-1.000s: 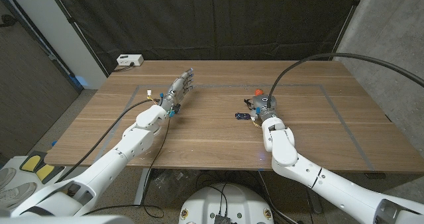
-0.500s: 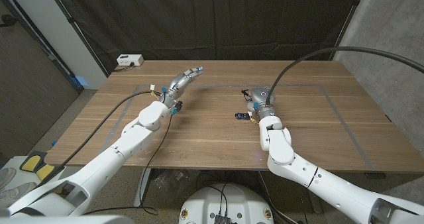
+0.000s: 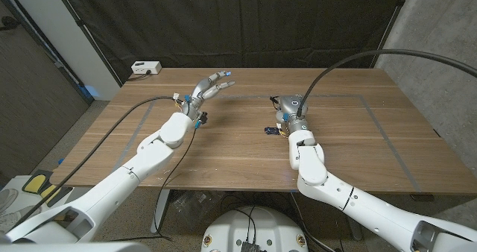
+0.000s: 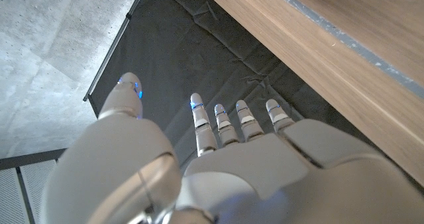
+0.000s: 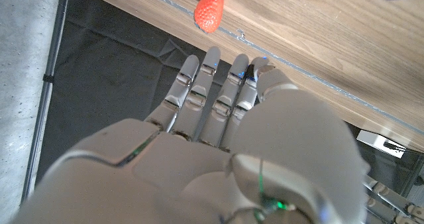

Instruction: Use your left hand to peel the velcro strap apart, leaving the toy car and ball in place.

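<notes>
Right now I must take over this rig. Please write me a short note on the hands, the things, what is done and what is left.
Left hand: open, fingers spread, raised over the far part of the table, holding nothing.
Right hand: nearly closed, holding the black strap, beside a small blue thing, perhaps the car.
A red thing, perhaps the ball, lies on the table near the right hand.
Done: the right hand has picked up the strap.
Left: peel the strap with the left hand.

Toy car (image 3: 271,130) — on the table, clear of right hand (image 3: 287,109)
</notes>
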`<control>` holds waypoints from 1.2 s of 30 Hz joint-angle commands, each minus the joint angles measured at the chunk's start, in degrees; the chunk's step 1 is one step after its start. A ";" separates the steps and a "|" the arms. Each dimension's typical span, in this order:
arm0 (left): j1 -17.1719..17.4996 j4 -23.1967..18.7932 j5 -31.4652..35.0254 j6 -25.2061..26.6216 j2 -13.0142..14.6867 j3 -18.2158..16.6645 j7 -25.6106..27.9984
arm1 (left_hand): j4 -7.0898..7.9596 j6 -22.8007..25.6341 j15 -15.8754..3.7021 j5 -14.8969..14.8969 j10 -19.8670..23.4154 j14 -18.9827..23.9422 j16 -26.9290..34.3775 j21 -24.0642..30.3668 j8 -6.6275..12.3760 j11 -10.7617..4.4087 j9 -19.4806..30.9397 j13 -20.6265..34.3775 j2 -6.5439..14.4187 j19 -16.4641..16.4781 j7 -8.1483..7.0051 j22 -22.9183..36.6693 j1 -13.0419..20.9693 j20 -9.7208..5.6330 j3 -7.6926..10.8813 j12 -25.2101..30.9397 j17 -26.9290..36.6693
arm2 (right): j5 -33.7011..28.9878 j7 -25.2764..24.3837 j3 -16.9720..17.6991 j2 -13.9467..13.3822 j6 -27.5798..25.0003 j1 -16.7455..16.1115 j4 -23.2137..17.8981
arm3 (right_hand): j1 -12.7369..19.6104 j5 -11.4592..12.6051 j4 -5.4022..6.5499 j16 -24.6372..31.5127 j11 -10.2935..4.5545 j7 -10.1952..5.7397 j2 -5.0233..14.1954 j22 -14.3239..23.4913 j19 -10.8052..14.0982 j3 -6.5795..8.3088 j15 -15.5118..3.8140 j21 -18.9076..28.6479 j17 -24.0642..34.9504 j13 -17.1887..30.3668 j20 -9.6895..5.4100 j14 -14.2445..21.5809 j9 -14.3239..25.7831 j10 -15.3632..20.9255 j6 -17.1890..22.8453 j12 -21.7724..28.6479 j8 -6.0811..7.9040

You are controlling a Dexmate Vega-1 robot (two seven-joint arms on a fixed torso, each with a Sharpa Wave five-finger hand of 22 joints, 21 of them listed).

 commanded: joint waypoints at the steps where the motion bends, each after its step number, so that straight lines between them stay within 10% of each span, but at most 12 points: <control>1: -0.30 -2.00 5.01 -0.68 0.85 0.81 0.58 | 0.13 -1.71 0.74 0.92 -1.85 -1.40 -0.28 -0.69 -0.80 0.48 0.29 0.38 -1.31 -1.32 -0.89 0.38 1.86 1.01 -0.67 -0.59 0.30 | -0.11 0.01 -1.32 0.25 -0.54 1.16 -0.04 | 0.61 0.10 -0.36 -0.06 0.07 0.33 0.26 -0.06 0.16 0.21 -7.99 0.40 0.16 0.30 -2.84 0.68 0.07 1.01 4.36 0.45 0.16; 9: -0.12 -2.89 6.15 -0.51 0.92 0.91 0.30 | 0.14 -1.11 0.69 1.62 -2.83 -2.09 -0.21 -0.38 -0.68 0.00 0.45 0.48 -1.60 -0.42 -0.16 0.50 3.85 0.20 -0.96 -0.67 0.40 | 0.37 -1.49 -1.35 0.54 0.19 1.06 -1.29 | 0.58 0.11 -0.45 -0.07 0.06 0.53 0.25 -0.07 0.06 0.11 -7.93 0.56 0.26 0.47 -2.81 1.17 0.04 1.51 4.68 0.60 0.08; 17: -0.85 -1.71 7.21 -3.19 0.69 1.47 -0.73 | 1.20 -2.63 -3.84 1.95 0.87 3.87 2.12 5.68 -1.24 -0.78 0.94 1.14 -0.01 13.00 0.25 1.31 9.51 -8.80 -1.16 1.18 1.29 | -2.01 -2.18 -2.19 0.59 0.63 1.22 -2.59 | 0.61 0.13 -0.56 -0.26 0.06 0.54 0.20 -0.08 -0.09 0.13 -7.92 0.64 0.24 0.57 -2.69 1.24 0.02 1.43 4.67 0.53 -0.05; 24: -0.96 -1.64 7.68 -3.64 0.19 1.59 -0.92 | 2.30 0.15 -6.24 1.21 7.54 12.77 5.85 9.91 0.29 -1.43 1.13 2.59 2.32 19.25 2.00 2.70 11.35 -10.43 -1.34 4.74 4.26 | -3.89 -3.03 -2.12 0.79 1.49 0.71 -3.51 | 0.63 0.15 -0.62 -0.39 0.20 0.58 0.24 -0.10 -0.16 0.16 -7.94 0.75 0.25 0.66 -2.67 1.37 0.01 1.50 4.79 0.51 -0.12; 36: -0.11 -2.13 9.46 -3.17 -1.10 2.04 0.89 | 2.26 7.51 -6.50 0.84 11.12 14.46 10.48 11.53 3.56 -1.42 2.00 5.95 3.19 17.87 3.90 4.76 13.38 -10.52 -3.82 9.12 10.40 | -7.45 -0.99 -1.83 1.57 2.00 0.07 -4.34 | 0.60 0.17 -0.70 -0.60 0.17 0.63 0.21 -0.11 -0.33 0.18 -7.96 0.88 0.26 0.74 -2.66 1.50 0.01 1.71 4.90 0.48 -0.25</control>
